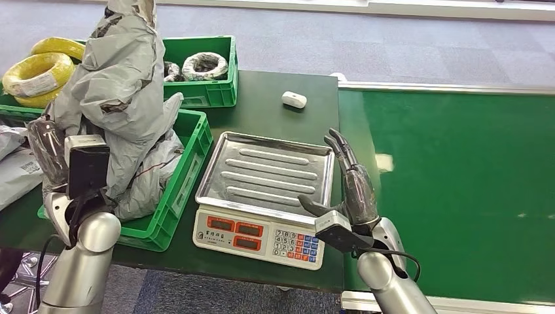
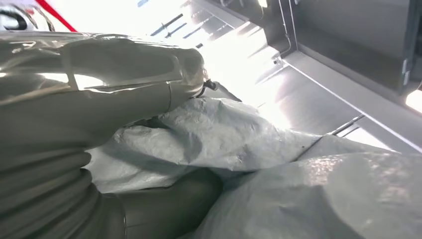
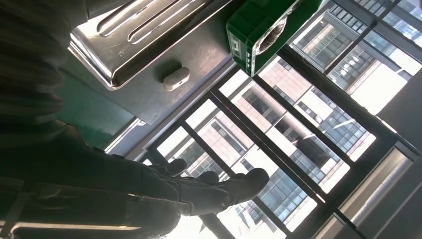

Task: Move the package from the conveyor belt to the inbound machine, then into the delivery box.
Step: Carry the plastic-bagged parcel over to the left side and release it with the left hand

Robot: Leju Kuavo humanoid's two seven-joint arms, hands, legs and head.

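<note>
Left hand (image 1: pixel 49 154): gripping a grey plastic package (image 1: pixel 124 85) and holding it raised above the near green crate (image 1: pixel 190 163); in the left wrist view the thumb (image 2: pixel 134 69) is pressing against the crumpled package (image 2: pixel 239 134). More grey bags are lying in that crate beneath it.

Right hand (image 1: pixel 350 183): holding nothing, fingers (image 1: pixel 340 147) spread and pointing away from the robot, hovering at the right edge of the scale (image 1: pixel 262 190), over the seam between the dark surface (image 1: pixel 262 98) and the green conveyor belt (image 1: pixel 458 183). In the right wrist view the dark fingers (image 3: pixel 219 189) are stretching out apart from each other.

Scale: standing on the surface just right of the near crate, its ribbed steel tray (image 1: pixel 268 170) bare, keypad and red displays facing the robot.

Small white object (image 1: pixel 294 99): lying on the surface beyond the scale.

Far green crate (image 1: pixel 209 85): sitting behind the near one, holding wire coils (image 1: pixel 205 65).

Yellow coils (image 1: pixel 39 72): lying at far left.
</note>
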